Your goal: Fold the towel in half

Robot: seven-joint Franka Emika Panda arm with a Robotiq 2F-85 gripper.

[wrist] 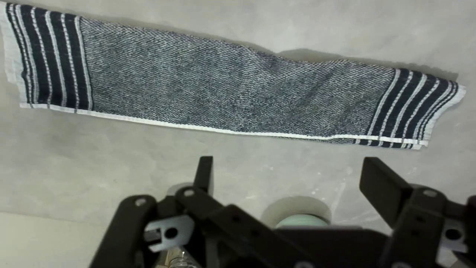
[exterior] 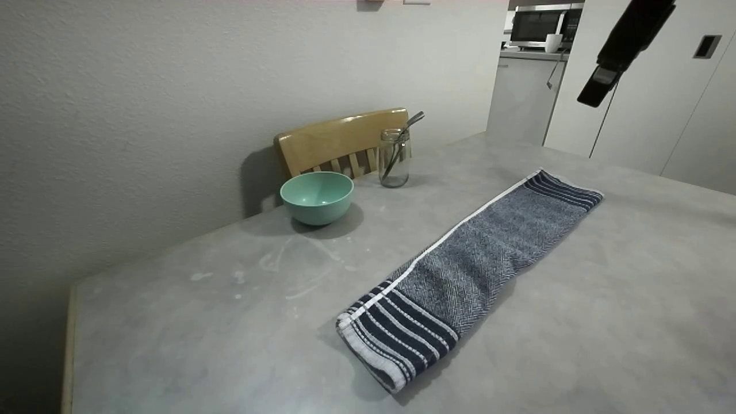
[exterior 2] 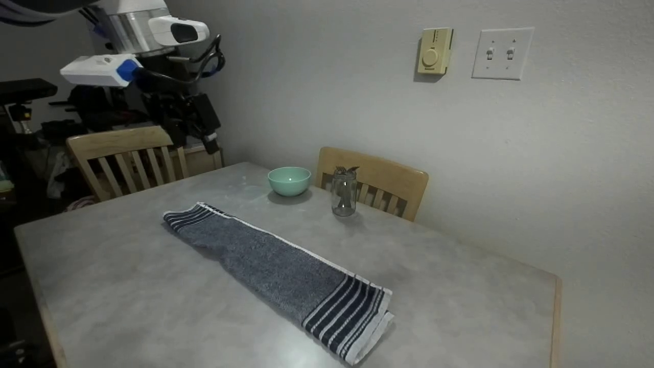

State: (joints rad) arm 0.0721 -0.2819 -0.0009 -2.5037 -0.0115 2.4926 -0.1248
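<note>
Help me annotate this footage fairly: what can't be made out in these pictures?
Towel: most of its underside, hidden by its top layer, all views.
Teal bowl: mostly hidden by the gripper, wrist view.
Glass jar: cut off by the bottom edge, wrist view.
Chair behind the jar: legs hidden by the table, both exterior views.
Beige wall control: markings too small, in an exterior view.
</note>
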